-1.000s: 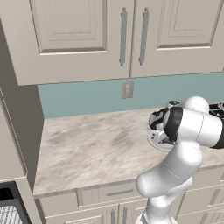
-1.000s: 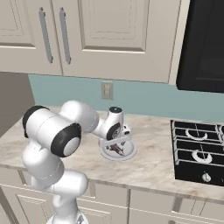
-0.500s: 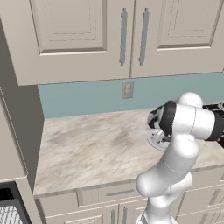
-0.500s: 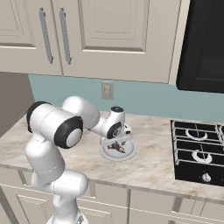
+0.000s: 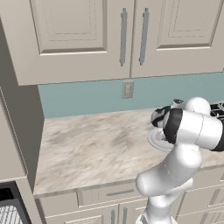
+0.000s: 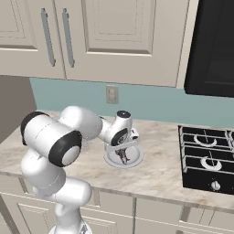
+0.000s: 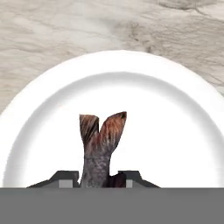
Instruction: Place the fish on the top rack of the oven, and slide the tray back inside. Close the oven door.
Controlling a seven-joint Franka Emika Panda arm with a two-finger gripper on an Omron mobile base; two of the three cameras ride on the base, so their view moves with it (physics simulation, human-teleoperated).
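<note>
The fish [image 7: 98, 144] lies on a round white plate [image 7: 175, 131] on the marble counter, its forked brown tail pointing away from the hand. My gripper [image 7: 98, 177] points straight down over it, with both dark tips pressed against the fish's body. In the right base view the gripper [image 6: 122, 148] sits low over the plate [image 6: 135, 160], and the fish [image 6: 122, 153] is a dark sliver beneath it. A corner of the silver wire rack [image 5: 9, 214] and a black edge of the oven [image 5: 6, 194] show at the bottom left. The oven door is out of view.
The black-grated stovetop [image 6: 208, 155] lies right of the plate, under a black appliance [image 6: 212, 45]. Beige wall cabinets [image 5: 131, 35] hang above the counter [image 5: 87, 148]. A wall outlet [image 6: 111, 94] sits on the teal backsplash. A tall cabinet side [image 5: 17, 131] bounds the counter's left end.
The arm's elbow and upper links have shifted only slightly. The hand has stayed over the plate.
</note>
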